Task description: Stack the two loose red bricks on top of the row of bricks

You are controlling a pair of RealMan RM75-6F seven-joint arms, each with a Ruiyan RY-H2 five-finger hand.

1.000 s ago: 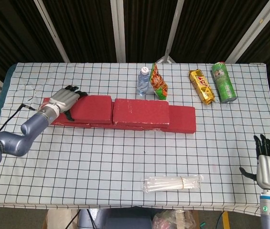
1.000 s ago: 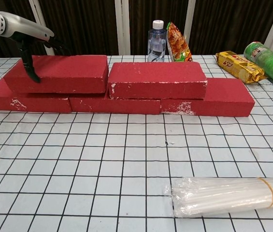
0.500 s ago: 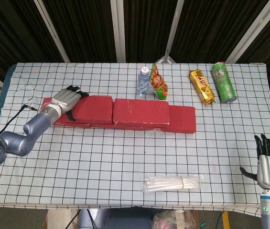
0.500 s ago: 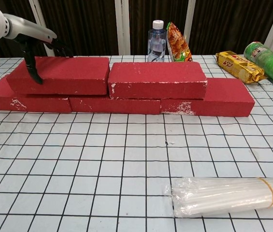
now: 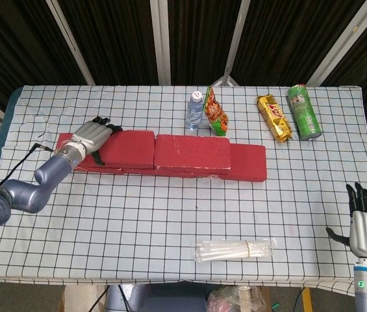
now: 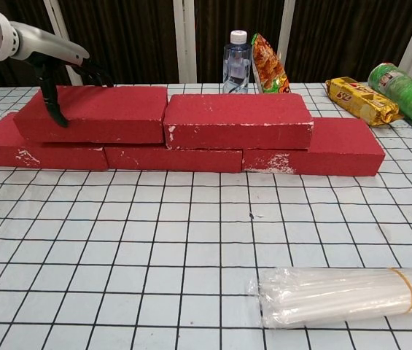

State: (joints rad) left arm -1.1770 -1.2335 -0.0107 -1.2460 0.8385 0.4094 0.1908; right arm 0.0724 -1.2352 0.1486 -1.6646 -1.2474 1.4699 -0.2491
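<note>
Two red bricks lie on top of the row of red bricks [image 5: 249, 163] [image 6: 315, 154]. The upper left brick [image 5: 130, 147] [image 6: 96, 114] touches the upper right brick [image 5: 192, 153] [image 6: 238, 121] end to end. My left hand [image 5: 91, 136] [image 6: 54, 64] grips the left end of the upper left brick, thumb down its front face and fingers over the top toward the back. My right hand [image 5: 364, 223] hangs off the table's front right corner with its fingers straight and apart, holding nothing; only the head view shows it.
A water bottle [image 5: 195, 110] [image 6: 237, 60] and a snack bag [image 5: 215, 113] [image 6: 267, 64] stand just behind the bricks. A yellow packet [image 5: 274, 118] [image 6: 362, 100] and a green can [image 5: 304, 112] [image 6: 402, 93] lie at the back right. A bundle of clear straws [image 5: 234, 249] [image 6: 344, 293] lies near the front edge.
My left hand has slid the upper left brick a little to the right, closing the gap to the upper right brick. The right hand has stayed put.
</note>
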